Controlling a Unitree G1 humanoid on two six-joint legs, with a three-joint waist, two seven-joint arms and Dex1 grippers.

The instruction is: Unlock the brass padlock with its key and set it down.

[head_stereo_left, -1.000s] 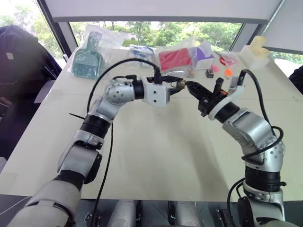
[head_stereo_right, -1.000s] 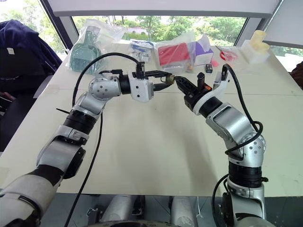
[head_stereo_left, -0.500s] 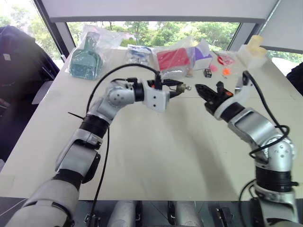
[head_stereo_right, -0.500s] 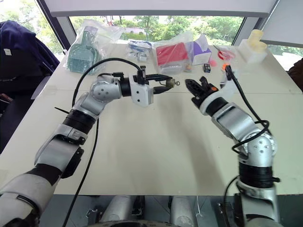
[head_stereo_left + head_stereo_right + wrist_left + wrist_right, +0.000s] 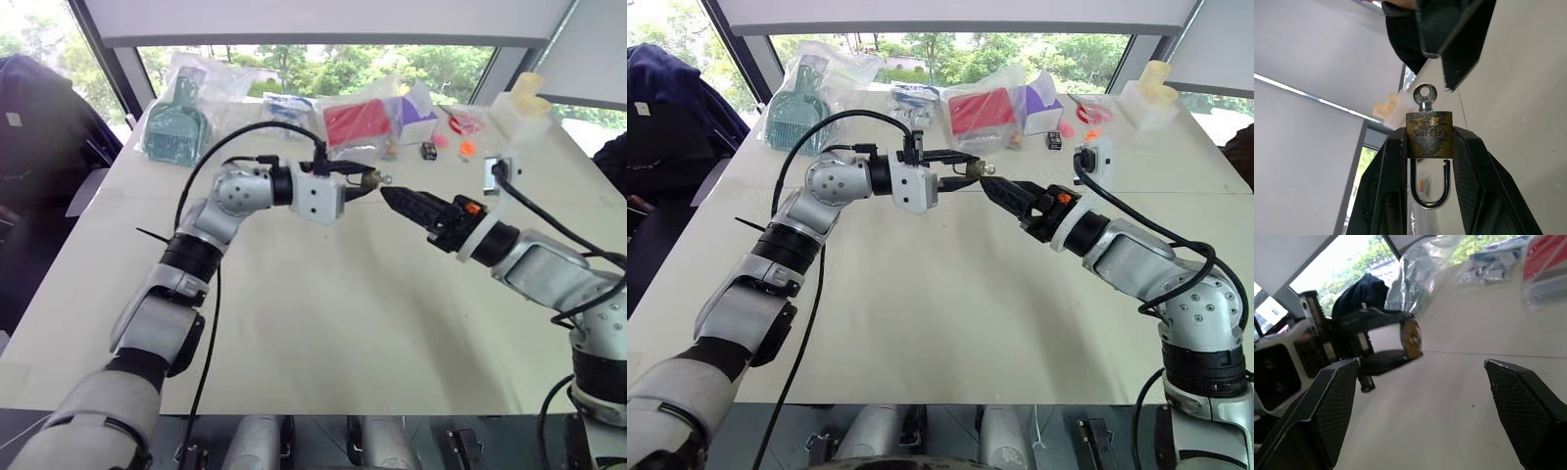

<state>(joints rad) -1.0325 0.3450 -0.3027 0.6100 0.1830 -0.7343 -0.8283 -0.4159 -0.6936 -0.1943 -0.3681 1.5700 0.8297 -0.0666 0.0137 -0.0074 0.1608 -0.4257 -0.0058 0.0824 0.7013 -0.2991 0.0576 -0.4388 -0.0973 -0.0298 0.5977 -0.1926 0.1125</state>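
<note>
Bags of clear plastic line the far edge of the pale tabletop (image 5: 323, 323): on the left a teal dustpan-shaped item in its bag (image 5: 176, 132), toward the middle a flat red pack in wrapping (image 5: 361, 122) with a purple-and-white carton (image 5: 421, 106) beside it, and at the far right corner a cream-coloured plastic piece (image 5: 524, 98). Above the table's middle, the left gripper (image 5: 361, 182) points toward the robot's right, its two black fingers (image 5: 1393, 186) pressed against the sides of the small tarnished yellow-brass padlock (image 5: 1429, 134), which is held clear of the table. In the left wrist view the thin silvery U-shaped shackle (image 5: 1428, 188) lies back between the fingers with one leg out of the body, and the small silvery key with a round bow (image 5: 1425, 95) sticks out of the padlock's outer end. Just to the right, the right gripper (image 5: 397, 199) points at the padlock, close to the key but apart from it; its wrist view shows the two textured black fingers (image 5: 1334, 406) spread wide with nothing between them.
</note>
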